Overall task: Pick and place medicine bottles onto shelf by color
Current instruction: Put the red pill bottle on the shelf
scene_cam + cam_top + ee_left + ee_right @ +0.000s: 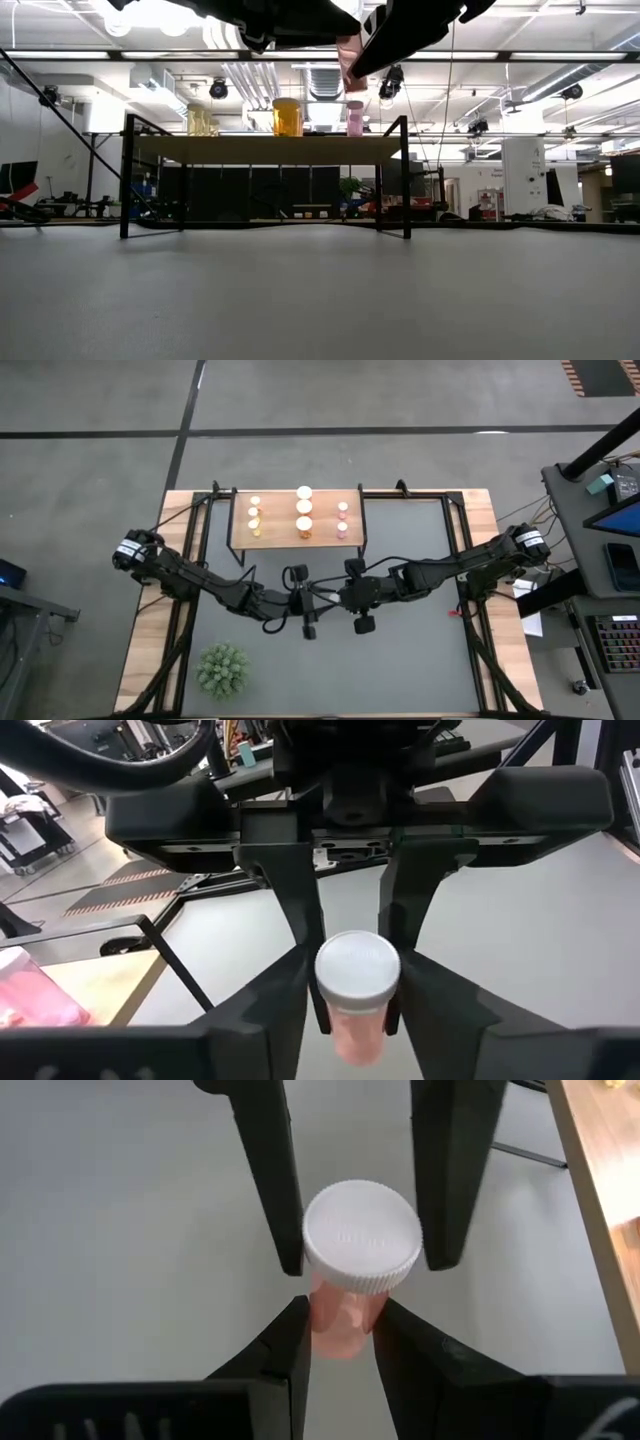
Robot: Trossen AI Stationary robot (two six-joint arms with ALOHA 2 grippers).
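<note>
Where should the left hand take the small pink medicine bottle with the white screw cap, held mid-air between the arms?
Take it by the white screw cap, across its round width, coming from the side opposite the right hand. The small pink medicine bottle is upright. The right hand pinches its pink body below the cap, so only the cap is free. The left hand is level with it.

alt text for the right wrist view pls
A pink medicine bottle with a white ribbed cap is held above the grey table between two pairs of dark jaws, the right gripper gripping its body and the left gripper flanking the cap from the far side. A strip of the light wooden shelf shows along one edge.
</note>
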